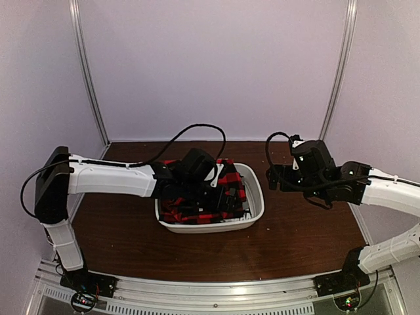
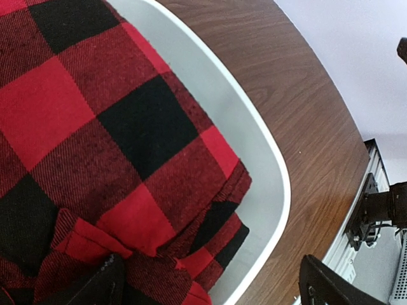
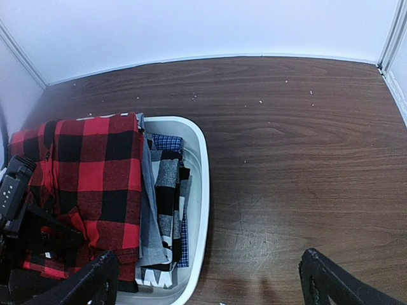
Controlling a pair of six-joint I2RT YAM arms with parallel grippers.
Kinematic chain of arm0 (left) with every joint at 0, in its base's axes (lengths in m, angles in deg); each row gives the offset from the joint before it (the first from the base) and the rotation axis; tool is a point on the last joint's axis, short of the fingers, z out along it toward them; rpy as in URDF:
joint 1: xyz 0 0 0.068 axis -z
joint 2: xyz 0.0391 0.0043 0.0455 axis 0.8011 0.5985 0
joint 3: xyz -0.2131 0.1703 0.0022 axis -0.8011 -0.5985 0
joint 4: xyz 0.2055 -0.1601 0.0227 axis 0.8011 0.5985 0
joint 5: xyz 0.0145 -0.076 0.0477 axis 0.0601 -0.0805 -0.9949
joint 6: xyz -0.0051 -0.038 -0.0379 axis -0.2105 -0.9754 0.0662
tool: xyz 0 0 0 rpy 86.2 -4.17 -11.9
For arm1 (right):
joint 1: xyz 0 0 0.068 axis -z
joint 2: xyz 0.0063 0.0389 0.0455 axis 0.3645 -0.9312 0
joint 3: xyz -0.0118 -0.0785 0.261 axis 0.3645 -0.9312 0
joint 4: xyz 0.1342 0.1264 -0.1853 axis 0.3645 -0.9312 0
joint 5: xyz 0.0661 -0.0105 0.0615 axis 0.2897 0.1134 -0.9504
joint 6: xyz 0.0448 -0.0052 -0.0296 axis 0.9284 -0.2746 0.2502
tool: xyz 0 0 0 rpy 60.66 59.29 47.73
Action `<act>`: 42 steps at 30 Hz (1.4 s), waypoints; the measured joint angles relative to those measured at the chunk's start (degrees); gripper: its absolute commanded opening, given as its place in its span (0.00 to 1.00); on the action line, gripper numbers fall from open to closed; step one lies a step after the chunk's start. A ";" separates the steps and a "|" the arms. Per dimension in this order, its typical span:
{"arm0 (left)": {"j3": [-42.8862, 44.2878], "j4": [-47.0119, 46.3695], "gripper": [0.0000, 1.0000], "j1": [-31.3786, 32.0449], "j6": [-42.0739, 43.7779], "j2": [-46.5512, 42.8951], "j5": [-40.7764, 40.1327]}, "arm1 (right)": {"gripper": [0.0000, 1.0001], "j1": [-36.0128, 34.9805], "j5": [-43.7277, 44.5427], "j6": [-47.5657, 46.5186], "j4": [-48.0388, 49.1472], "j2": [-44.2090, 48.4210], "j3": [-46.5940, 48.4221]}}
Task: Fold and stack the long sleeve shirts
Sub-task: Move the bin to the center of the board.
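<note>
A red-and-black check long sleeve shirt [image 1: 230, 177] [image 2: 95, 127] [image 3: 89, 171] lies bunched on top of a pile in a white bin [image 1: 257, 197] [image 2: 270, 165] [image 3: 201, 159]. My left gripper [image 1: 193, 190] [image 2: 216, 286] hangs open just over the shirt, with one fingertip [image 2: 105, 283] above the cloth and the other [image 2: 327, 283] beyond the bin's rim. The right gripper [image 1: 274, 177] [image 3: 213, 283] stands open over bare wood to the right of the bin, holding nothing.
Beside the red shirt, a grey-and-black check garment [image 3: 162, 190] and a blue check one [image 3: 166, 141] are packed in the bin. The brown table [image 1: 308, 230] is ringed by white walls, and a metal rail [image 1: 216, 289] runs along the near edge.
</note>
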 measured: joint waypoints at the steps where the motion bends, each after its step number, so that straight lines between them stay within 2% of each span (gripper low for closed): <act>1: -0.02 -0.48 0.98 -0.15 -0.59 0.28 -0.17 | 1.00 -0.02 0.00 0.22 0.00 0.00 -0.24; 12: -4.17 -8.28 0.98 -5.88 -4.24 1.27 0.50 | 1.00 -0.02 -0.68 1.11 0.39 0.00 -1.49; 23: -8.09 -13.31 0.98 -13.35 -3.65 0.20 1.46 | 1.00 0.00 -1.33 1.29 1.07 -0.09 -1.66; 30: -7.61 -9.97 0.98 -14.47 1.03 -0.81 -0.59 | 1.00 0.00 -2.12 1.27 1.92 -0.57 -1.66; 34: -6.27 -4.52 0.98 -14.10 4.68 -2.54 -1.86 | 1.00 0.00 -2.86 1.20 2.51 -1.53 -1.66; 42: -1.92 7.91 0.95 -9.77 6.34 -5.97 -13.62 | 1.00 0.00 -3.10 0.59 3.28 -2.67 -1.46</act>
